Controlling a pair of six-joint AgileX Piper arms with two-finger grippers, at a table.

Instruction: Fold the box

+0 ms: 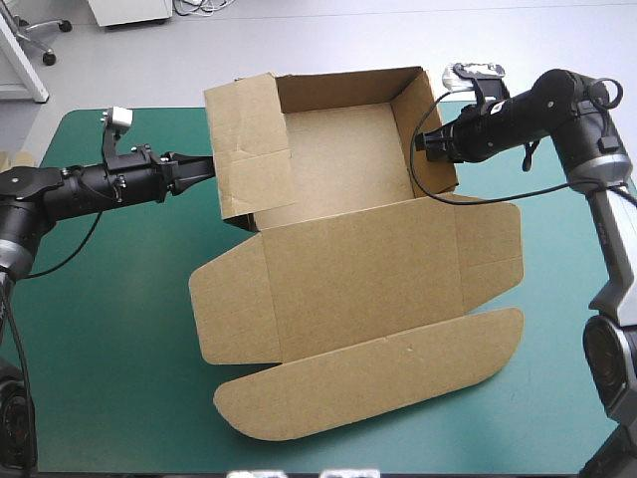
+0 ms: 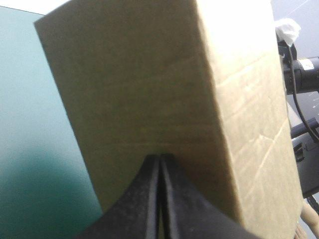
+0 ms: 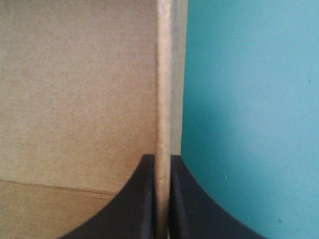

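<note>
Brown box mid-table, tray far, lid flat near: right gripper pinches the right wall; left gripper, closed, presses the left wall. Next, that wall likely needs tucking inward.

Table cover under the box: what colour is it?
The cover is plain teal-green, seen best in the high view.

High view above and behind, down over the table, left wrist view tight against the box, facing one outer wall, right wrist view as near, along the opposite wall's edge, box in all.
</note>
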